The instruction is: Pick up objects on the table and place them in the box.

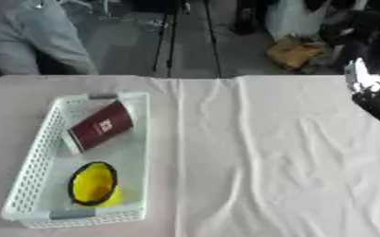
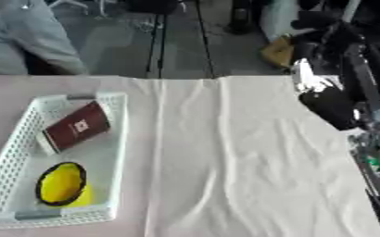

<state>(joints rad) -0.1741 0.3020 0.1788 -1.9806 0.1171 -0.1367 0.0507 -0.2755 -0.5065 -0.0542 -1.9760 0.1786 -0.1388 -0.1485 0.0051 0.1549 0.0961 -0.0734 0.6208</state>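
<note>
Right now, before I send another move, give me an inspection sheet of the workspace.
Surface: table under a wrinkled white cloth, bare of loose items.
Job's things: white basket at the left holds a dark red carton lying on its side and a yellow bowl with a black rim.
Clutter: nothing seen.
Hands: right arm raised at the right edge, its hand unclear; left hand not in view.
Cables: nothing seen.
Surroundings: grey floor, bags and a seated person beyond the table.
</note>
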